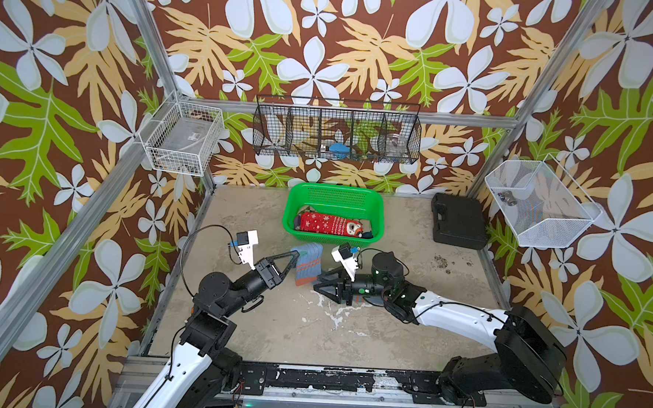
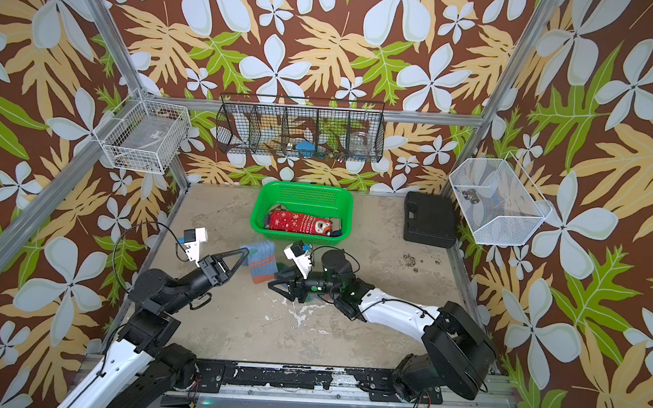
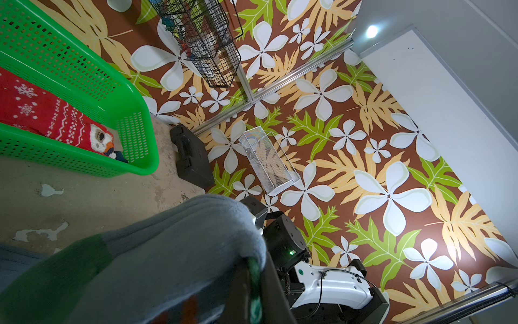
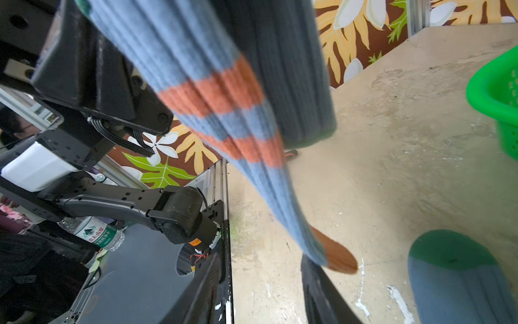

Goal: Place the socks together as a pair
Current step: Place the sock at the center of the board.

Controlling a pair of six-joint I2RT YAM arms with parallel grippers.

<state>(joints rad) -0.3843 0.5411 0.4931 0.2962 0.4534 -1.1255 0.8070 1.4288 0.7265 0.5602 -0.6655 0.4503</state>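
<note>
— Your left jaws are pinching the blue-grey sock (image 1: pixel 308 267); it is hanging over the surface (image 1: pixel 272 332), just in front of the green basket (image 1: pixel 337 191).

— And your right jaws are hovering beside it, near a second green-toed sock (image 4: pixel 454 286); they are not gripping anything. A red snowflake sock (image 1: pixel 326 224) is lying in that basket.

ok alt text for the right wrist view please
A blue-grey, orange-striped sock hangs from the left gripper over a worn beige table. A green-toed sock lies on it, and a green basket edges in.
</note>
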